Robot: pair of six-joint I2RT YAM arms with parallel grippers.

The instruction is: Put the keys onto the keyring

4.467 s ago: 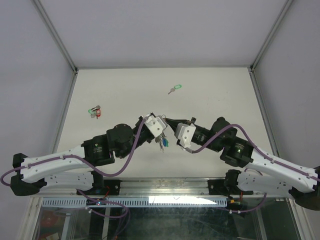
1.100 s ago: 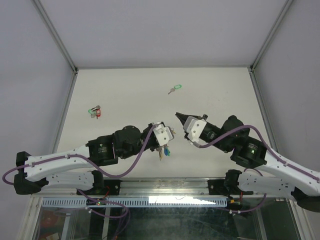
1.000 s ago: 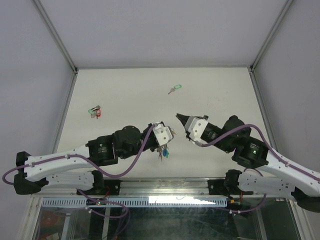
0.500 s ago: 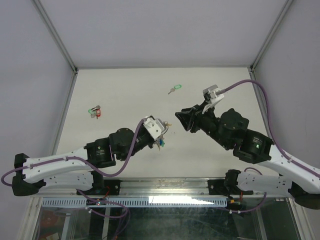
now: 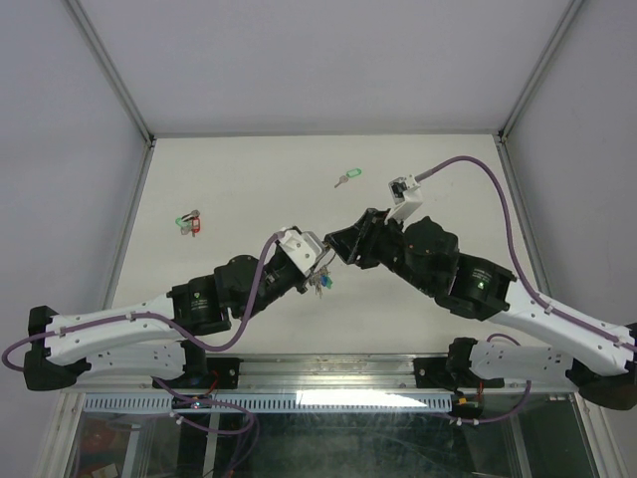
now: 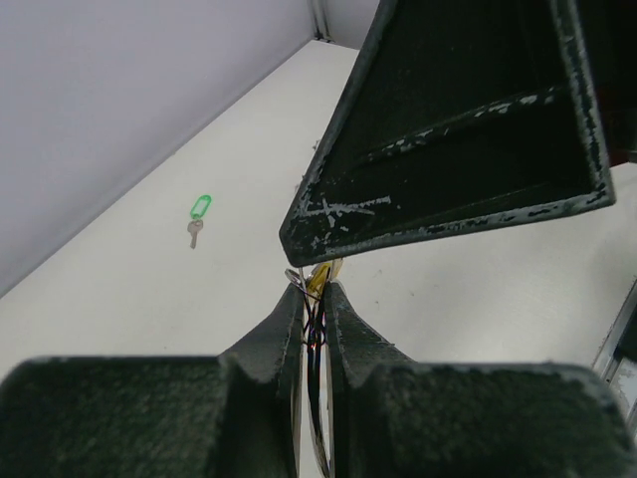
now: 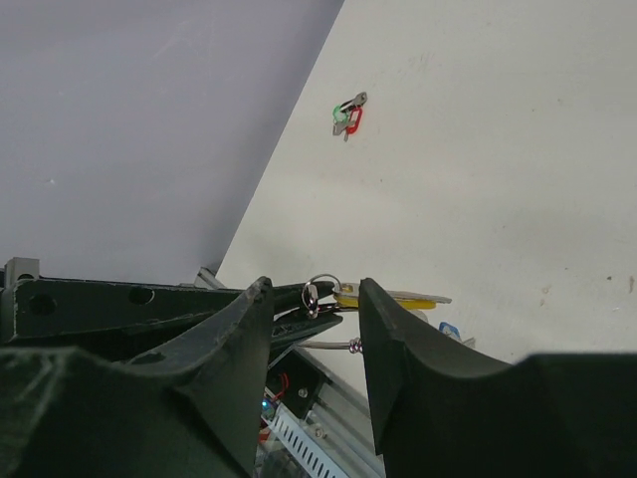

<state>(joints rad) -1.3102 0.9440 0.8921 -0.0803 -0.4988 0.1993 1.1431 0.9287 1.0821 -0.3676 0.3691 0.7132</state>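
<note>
The left gripper (image 5: 318,255) sits just left of the frame's centre in the overhead view. Its fingers are pinched narrow on the thin wire of the keyring (image 7: 320,288). The bunch of keys hangs below the tips, and a blue tag (image 7: 448,329) shows at the lower right of the right wrist view. A second ago this gripper was a little lower and further right. It has since drifted up and to the left with the ring still clamped.

The bigger change is on the other side. A second ago the right gripper (image 5: 338,246) was pointed and closed, well apart from the left one, with its wrist held low. Half a second ago the arm reared up and its cable swung high. Now the gripper has come in from the upper right to meet the left fingertips, and its jaws stand partly spread. In its own wrist view the ring sits in the gap between the two fingers. The yellow-tagged key (image 7: 383,296) lies level just right of the ring. Whether that key is threaded onto the wire cannot be told.

The green-tagged key (image 5: 346,177) lies alone on the table (image 5: 249,179), above centre, where it was before. A red and green tagged pair (image 5: 188,221) lies at the left edge, also unmoved.
</note>
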